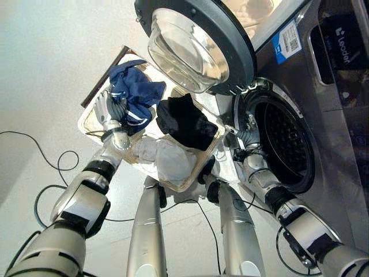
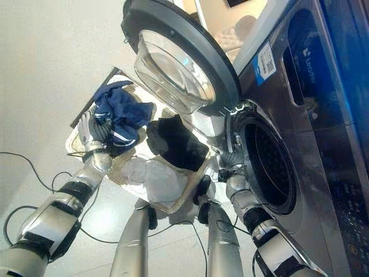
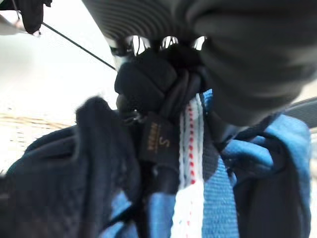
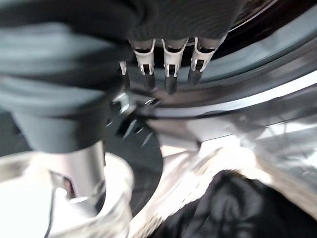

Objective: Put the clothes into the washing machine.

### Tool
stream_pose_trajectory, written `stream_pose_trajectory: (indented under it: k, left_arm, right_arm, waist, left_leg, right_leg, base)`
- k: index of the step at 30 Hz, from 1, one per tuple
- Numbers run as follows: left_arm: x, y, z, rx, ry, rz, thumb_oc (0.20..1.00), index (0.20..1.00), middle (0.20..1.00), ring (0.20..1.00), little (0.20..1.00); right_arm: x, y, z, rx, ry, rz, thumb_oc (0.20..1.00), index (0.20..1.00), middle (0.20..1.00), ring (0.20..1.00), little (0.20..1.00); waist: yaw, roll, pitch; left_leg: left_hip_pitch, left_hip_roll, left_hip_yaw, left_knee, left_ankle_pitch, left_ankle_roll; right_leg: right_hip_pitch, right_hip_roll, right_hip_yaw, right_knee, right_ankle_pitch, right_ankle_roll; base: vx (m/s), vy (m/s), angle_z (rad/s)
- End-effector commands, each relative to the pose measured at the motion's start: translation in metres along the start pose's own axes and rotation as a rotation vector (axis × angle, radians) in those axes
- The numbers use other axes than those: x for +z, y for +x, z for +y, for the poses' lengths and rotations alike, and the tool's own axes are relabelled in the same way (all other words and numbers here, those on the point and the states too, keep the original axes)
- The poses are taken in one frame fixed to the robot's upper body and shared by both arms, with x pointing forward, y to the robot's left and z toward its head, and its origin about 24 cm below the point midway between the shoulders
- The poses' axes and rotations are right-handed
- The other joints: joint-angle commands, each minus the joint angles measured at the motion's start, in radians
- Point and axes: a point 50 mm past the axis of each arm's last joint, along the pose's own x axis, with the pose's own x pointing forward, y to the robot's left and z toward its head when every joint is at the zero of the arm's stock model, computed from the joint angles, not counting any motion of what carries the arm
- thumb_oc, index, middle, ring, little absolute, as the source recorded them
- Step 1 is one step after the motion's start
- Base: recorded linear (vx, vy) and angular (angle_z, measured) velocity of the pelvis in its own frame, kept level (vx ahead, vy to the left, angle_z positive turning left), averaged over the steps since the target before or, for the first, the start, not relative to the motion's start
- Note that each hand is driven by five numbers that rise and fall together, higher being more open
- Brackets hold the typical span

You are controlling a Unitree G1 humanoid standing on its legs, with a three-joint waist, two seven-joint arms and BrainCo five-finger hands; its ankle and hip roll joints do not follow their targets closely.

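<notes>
Fingers of the left hand [image 1: 108,113] are curled into the crumpled blue garment with a white, red-stitched band [image 1: 134,92], which lies at the 10 o'clock end of the woven laundry basket [image 1: 212,146]. In the left wrist view the same blue cloth [image 3: 233,173] bunches tightly against the hand. A black garment [image 1: 184,122] lies in the basket's middle and a pale grey-white garment [image 1: 167,157] at its 6 o'clock end. At 3 o'clock stands the silver front-loading washing machine [image 1: 331,109], its round glass-bowled door [image 1: 193,46] swung open above the basket. The right hand [image 1: 247,135] hovers at the drum opening's rim, its fingers [image 4: 169,67] straight and holding nothing.
</notes>
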Motion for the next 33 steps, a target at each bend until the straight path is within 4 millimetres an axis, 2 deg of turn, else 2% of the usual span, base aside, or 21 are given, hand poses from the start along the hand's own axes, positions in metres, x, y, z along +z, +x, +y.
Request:
stream_pose_trajectory:
  k: [1, 4, 11, 16, 24, 28, 33]
  left_arm:
    - [0.028, -0.001, -0.003, 0.072, -0.147, -0.114, 0.2, 0.2, 0.2, 0.2, 0.2]
    - [0.032, -0.013, -0.007, 0.044, -0.27, -0.12, 0.2, 0.2, 0.2, 0.2, 0.2]
    - [0.047, -0.026, -0.009, -0.046, -0.551, -0.107, 0.2, 0.2, 0.2, 0.2, 0.2]
    - [0.065, -0.038, -0.008, -0.161, -0.732, -0.164, 0.2, 0.2, 0.2, 0.2, 0.2]
    - [0.088, -0.04, -0.004, -0.33, -0.835, -0.268, 0.2, 0.2, 0.2, 0.2, 0.2]
    - [0.102, -0.04, -0.006, -0.455, -0.883, -0.3, 0.2, 0.2, 0.2, 0.2, 0.2]
    - [0.107, -0.038, -0.008, -0.528, -0.884, -0.311, 0.2, 0.2, 0.2, 0.2, 0.2]
  right_arm:
    - [0.014, 0.0, -0.006, 0.038, -0.117, -0.129, 1.0, 1.0, 1.0, 1.0, 1.0]
    - [0.021, 0.0, -0.003, 0.104, -0.213, -0.197, 1.0, 1.0, 1.0, 1.0, 1.0]
    - [0.042, 0.001, 0.008, 0.235, -0.355, -0.311, 1.0, 1.0, 1.0, 1.0, 1.0]
    - [0.068, 0.004, 0.024, 0.453, -0.325, -0.361, 1.0, 1.0, 1.0, 1.0, 1.0]
    - [0.096, 0.01, 0.04, 0.628, -0.261, -0.378, 1.0, 1.0, 1.0, 1.0, 1.0]
    - [0.117, 0.015, 0.053, 0.713, -0.33, -0.421, 1.0, 1.0, 1.0, 1.0, 1.0]
    - [0.13, 0.019, 0.062, 0.748, -0.419, -0.429, 1.0, 1.0, 1.0, 1.0, 1.0]
  waist:
    - [0.019, 0.06, -0.027]
    - [0.032, 0.065, -0.027]
    - [0.056, 0.073, -0.027]
    - [0.091, 0.084, -0.027]
    - [0.12, 0.109, -0.027]
    - [0.135, 0.128, -0.027]
    - [0.148, 0.14, -0.027]
  left_leg:
    - [0.018, -0.054, 0.041, -0.014, -0.06, -0.039]
    - [0.033, -0.06, 0.033, -0.014, -0.071, -0.032]
    - [0.052, -0.073, 0.021, -0.022, -0.08, -0.021]
    - [0.061, -0.094, 0.004, -0.027, -0.085, -0.01]
    - [0.072, -0.118, -0.02, -0.018, -0.084, 0.004]
    - [0.076, -0.134, -0.033, -0.014, -0.08, 0.008]
    - [0.082, -0.145, -0.04, -0.007, -0.078, 0.013]
  right_leg:
    - [0.017, -0.002, -0.003, 0.0, -0.004, 0.139]
    - [0.027, -0.014, -0.014, 0.01, -0.007, 0.145]
    - [0.046, -0.027, -0.027, 0.004, -0.002, 0.152]
    - [0.061, -0.04, -0.051, -0.004, 0.005, 0.154]
    - [0.078, -0.053, -0.065, 0.002, 0.005, 0.15]
    - [0.085, -0.057, -0.073, 0.002, 0.007, 0.146]
    - [0.091, -0.061, -0.076, 0.008, 0.01, 0.145]
  base:
    - [-0.01, -0.061, 0.06]
    - [-0.01, -0.043, 0.09]
    - [0.0, -0.047, 0.1]
    - [0.0, -0.065, 0.11]
    - [0.01, -0.03, 0.14]
    - [0.0, -0.011, 0.15]
    - [0.01, -0.005, 0.05]
